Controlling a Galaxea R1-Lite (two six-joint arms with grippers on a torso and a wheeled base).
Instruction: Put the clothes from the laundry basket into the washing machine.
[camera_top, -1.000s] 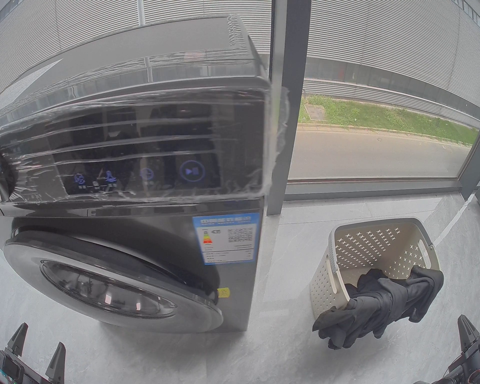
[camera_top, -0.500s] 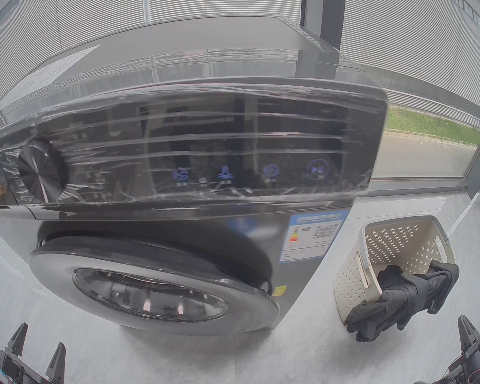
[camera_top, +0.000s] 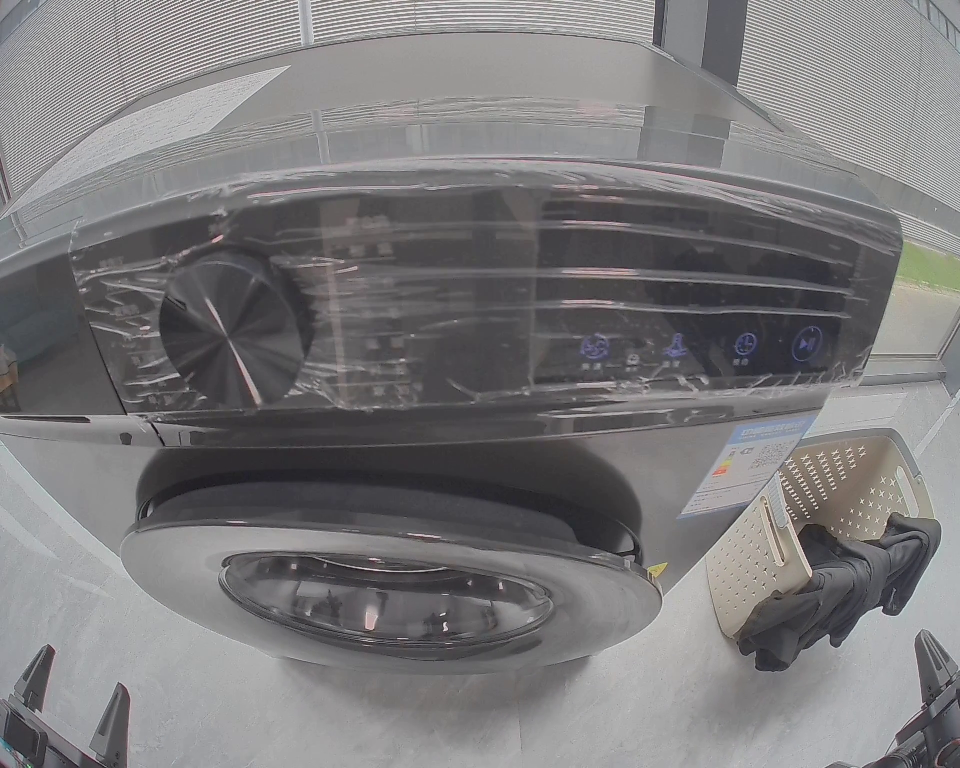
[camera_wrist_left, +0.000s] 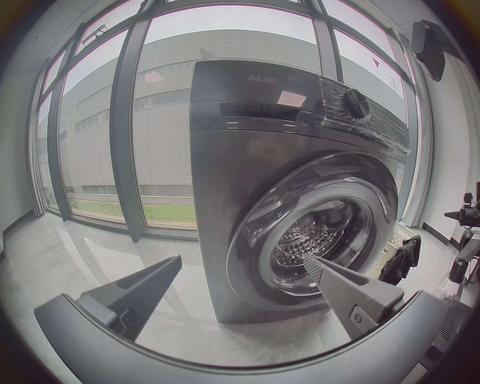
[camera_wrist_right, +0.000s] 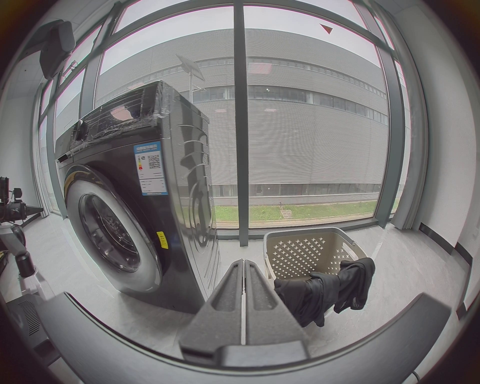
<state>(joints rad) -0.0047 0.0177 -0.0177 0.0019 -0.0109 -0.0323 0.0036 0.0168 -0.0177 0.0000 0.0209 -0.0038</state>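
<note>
Pale grey tiled floor (camera_top: 400, 720) by window wall: nearest, left gripper (camera_wrist_left: 242, 259) spread wide, right gripper (camera_wrist_right: 243, 265) pinched together, both empty; beyond, dark grey front-loading washing machine (camera_top: 450, 300), round door shut; beside its right flank, cream perforated plastic laundry basket (camera_top: 760, 570), black clothes (camera_top: 840, 590) draped over its rim

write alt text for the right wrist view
The right gripper, shut and empty, sits in the foreground, facing a beige laundry basket with dark clothes draped over its front rim. A dark grey washing machine, door shut, stands beside the basket before tall windows.
</note>
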